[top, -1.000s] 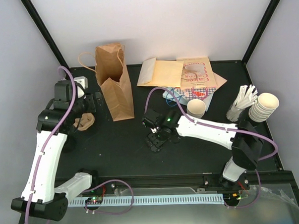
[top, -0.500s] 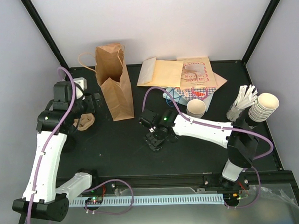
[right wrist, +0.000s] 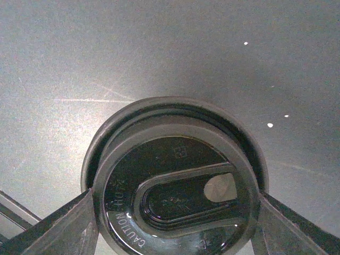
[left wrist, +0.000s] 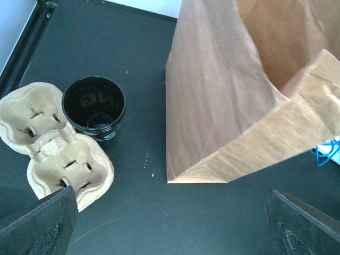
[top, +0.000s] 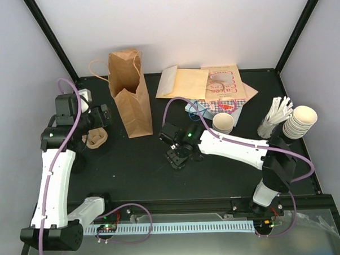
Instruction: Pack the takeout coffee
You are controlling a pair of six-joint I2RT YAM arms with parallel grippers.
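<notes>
A black table [top: 132,163] seen from above, with two white robot arms mounted at its near edge. A small cream-white paper cup [top: 223,123] with no lid stands upright right of centre toward the back edge, just in front of a pile of tan paper envelopes [top: 190,83].

The right gripper [right wrist: 175,204] is low over the middle of the table. Its fingers [right wrist: 79,220] sit against opposite sides of the round black plastic lid [right wrist: 180,154] of the takeout coffee standing there; it is unclear whether they clamp it.

The left gripper [left wrist: 170,234] hangs wide open and empty near the left edge, above a beige moulded-pulp cup carrier [left wrist: 48,143] and a small black cup [left wrist: 94,109] just beside it. A tall brown paper bag [top: 129,101] stands open near the back left corner.
</notes>
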